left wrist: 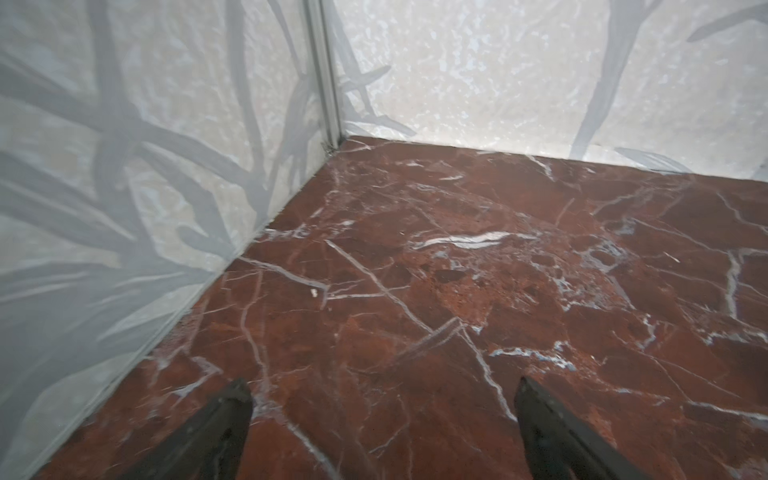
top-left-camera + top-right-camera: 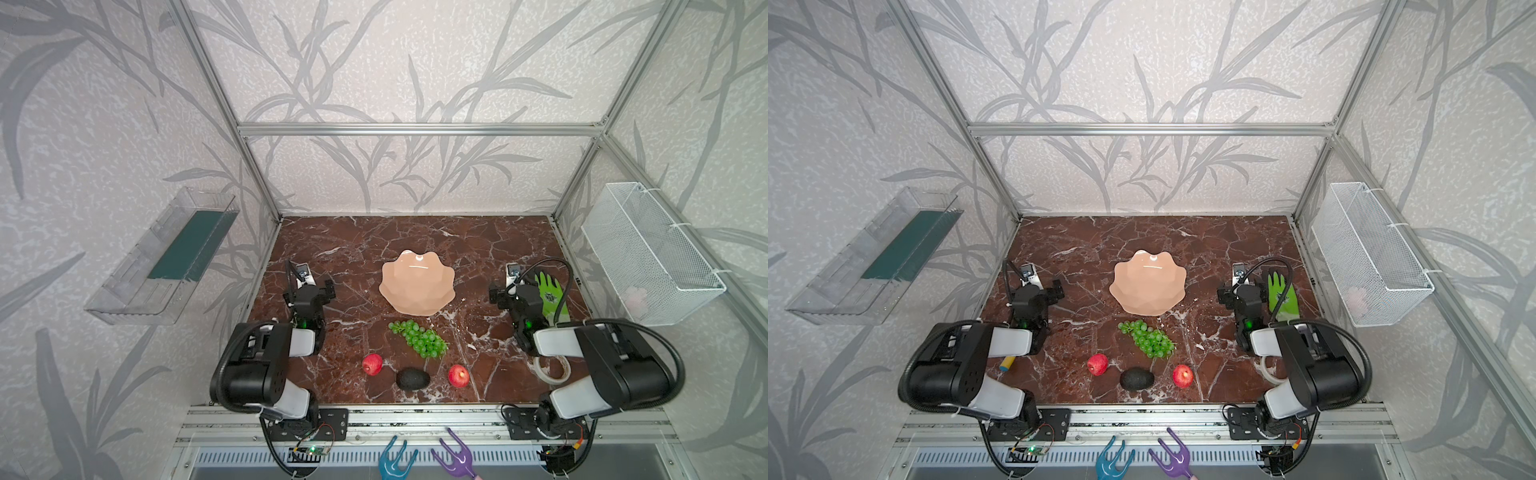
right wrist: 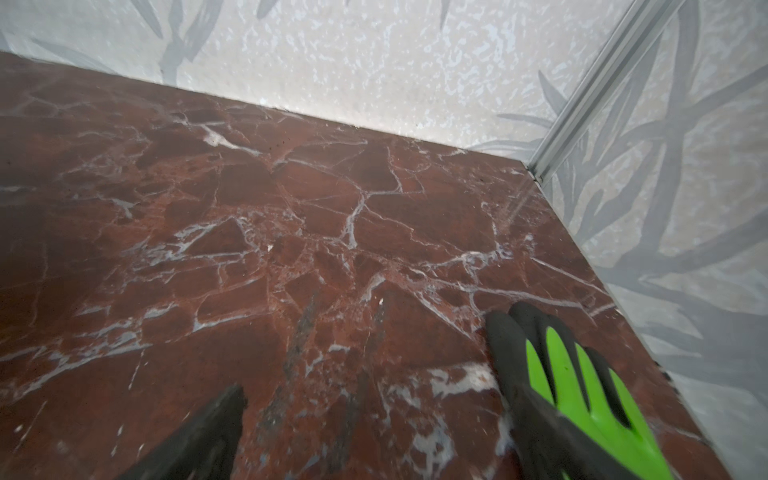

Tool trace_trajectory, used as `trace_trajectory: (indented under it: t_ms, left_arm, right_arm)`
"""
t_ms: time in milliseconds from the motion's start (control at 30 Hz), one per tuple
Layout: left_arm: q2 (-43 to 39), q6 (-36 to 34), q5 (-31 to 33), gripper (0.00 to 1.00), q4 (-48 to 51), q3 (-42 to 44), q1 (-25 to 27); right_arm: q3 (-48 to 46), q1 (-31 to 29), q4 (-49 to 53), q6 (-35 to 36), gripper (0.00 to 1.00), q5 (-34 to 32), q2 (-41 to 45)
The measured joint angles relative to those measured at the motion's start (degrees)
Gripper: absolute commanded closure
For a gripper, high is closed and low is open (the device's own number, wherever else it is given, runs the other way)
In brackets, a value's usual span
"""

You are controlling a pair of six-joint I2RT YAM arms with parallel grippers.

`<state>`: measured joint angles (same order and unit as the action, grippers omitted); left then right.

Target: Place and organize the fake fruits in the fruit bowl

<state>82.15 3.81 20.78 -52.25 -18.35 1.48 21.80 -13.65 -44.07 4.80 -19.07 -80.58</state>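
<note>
Here, the left end effector [image 1: 382,392] and right end effector [image 3: 374,399] are held wide open and empty beside the vacant fruit bowl [image 2: 417,282], mid-surface. The grapes [image 2: 419,338], avocado [image 2: 412,379] and apples [image 2: 372,364] [image 2: 458,375] are set out toward the near edge, unobstructed for picking.

The left arm [image 2: 257,374] and right arm [image 2: 623,365] pair glossy black joint housings with pale grey shells. A black ribbed cable [image 2: 550,260] arcs from the right wrist; behind the left hand [image 1: 382,395], whose fingers [image 1: 224,432] are matte black wedges, glows a green light [image 2: 304,322].
</note>
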Motion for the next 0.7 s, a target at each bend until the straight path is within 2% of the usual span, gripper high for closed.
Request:
trace_trajectory:
  t_ms: [100,167,267,333,400,500,700]
  left_arm:
    - [-9.14,6.12,5.86,0.01,15.15,-4.66,1.20]
    - [-14.27,11.85,6.58,0.01,23.71,-9.01,1.46]
    - [-23.52,19.80,4.44,0.01,28.26,-10.49,1.44]
    - [-29.51,24.22,1.73,0.01,30.62,-10.32,1.16]
    - [-34.36,27.26,-1.09,0.03,34.82,-11.08,1.03]
    - [-38.03,29.24,-5.14,0.05,45.88,-16.35,1.03]
    - [-41.29,26.47,-9.86,0.06,68.00,-29.77,1.03]
  right_arm:
    - [9.18,-1.07,13.68,-7.21,0.01,0.13,8.96]
    - [13.11,-0.61,16.63,-14.03,0.01,2.56,13.40]
    - [10.91,2.19,13.86,-20.59,0.01,13.35,16.72]
    - [7.23,3.63,12.72,-24.06,0.07,19.74,16.79]
    - [4.98,3.69,17.25,-26.45,0.10,25.05,15.52]
    - [5.09,-1.16,28.24,-26.80,0.12,27.08,17.27]
    - [11.96,-17.20,50.84,-25.16,0.16,22.84,24.94]
